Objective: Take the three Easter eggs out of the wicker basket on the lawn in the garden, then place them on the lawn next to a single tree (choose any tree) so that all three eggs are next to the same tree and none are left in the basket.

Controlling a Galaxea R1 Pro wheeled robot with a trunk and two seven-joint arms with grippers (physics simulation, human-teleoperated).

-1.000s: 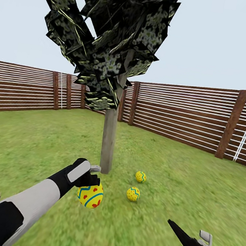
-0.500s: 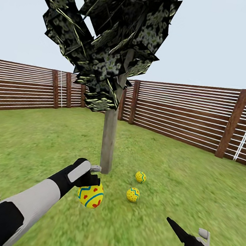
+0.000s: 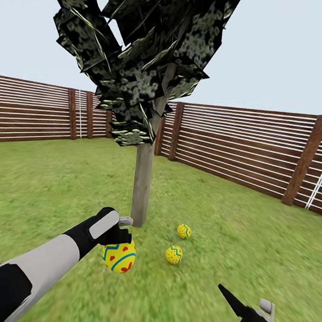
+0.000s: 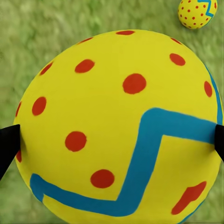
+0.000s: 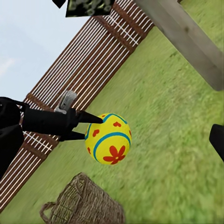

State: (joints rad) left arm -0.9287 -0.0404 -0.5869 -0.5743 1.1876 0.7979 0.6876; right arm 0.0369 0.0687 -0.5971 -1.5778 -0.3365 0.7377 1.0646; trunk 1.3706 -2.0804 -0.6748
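An Easter egg (image 3: pixel 118 257) is gripped between the closed fingers of the left gripper (image 3: pixel 121 240), above the lawn (image 3: pixel 213 301). Beyond the fingers, two more eggs (image 3: pixel 174 254) lie near the tree (image 3: pixel 142 184). How the right gripper (image 3: pixel 226 296) fingers stand cannot be told.

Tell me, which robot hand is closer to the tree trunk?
Left. The left gripper, holding an egg, is just in front of the tree trunk. The right gripper is farther back, off to the right.
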